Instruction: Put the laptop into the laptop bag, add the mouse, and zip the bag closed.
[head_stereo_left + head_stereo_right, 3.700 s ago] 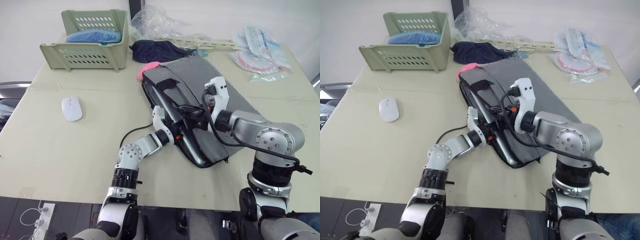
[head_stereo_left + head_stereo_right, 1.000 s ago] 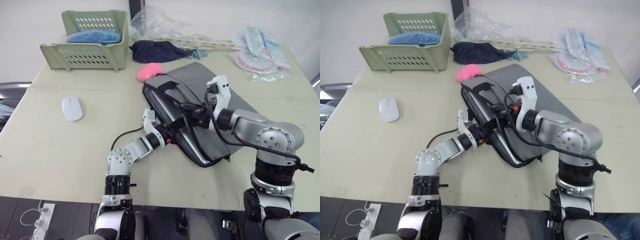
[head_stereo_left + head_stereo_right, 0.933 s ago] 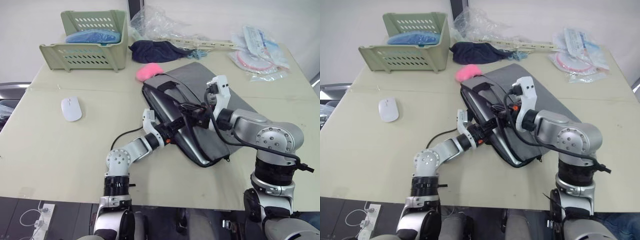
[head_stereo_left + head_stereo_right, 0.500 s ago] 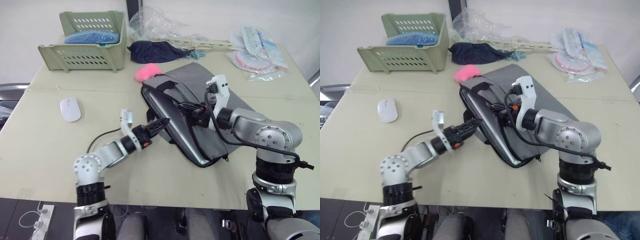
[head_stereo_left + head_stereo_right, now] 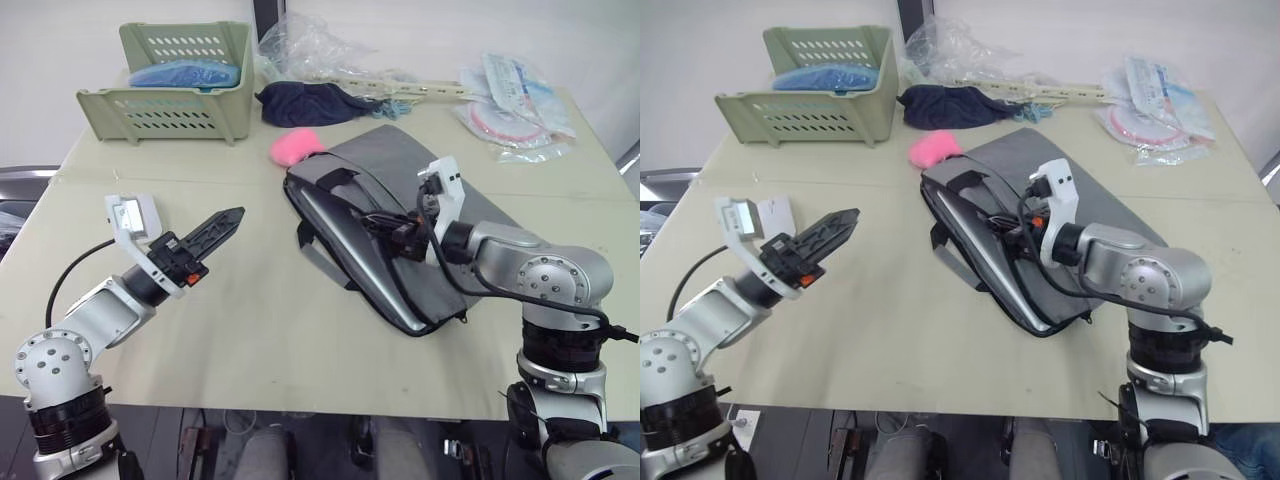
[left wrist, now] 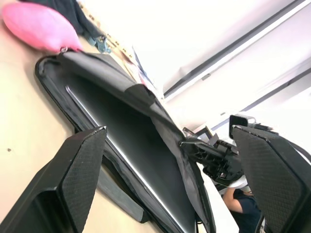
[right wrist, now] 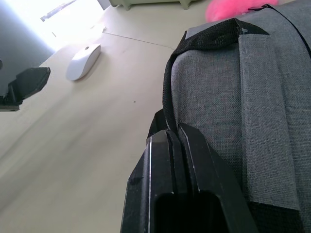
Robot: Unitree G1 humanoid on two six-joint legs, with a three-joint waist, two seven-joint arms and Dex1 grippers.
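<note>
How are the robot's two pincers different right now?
The left pincer is open and holds nothing; the right pincer is shut on the open edge of the laptop bag.
The left pincer hangs in the air over the table, apart from the bag; the right pincer is at the bag's open edge.
Both have two black fingers.

Laptop (image 5: 352, 232) lay inside laptop bag (image 5: 440, 215) right of left gripper (image 5: 222, 225), mouse (image 7: 83, 61) behind it, right gripper (image 5: 392, 236) clamped on bag's open edge.
</note>
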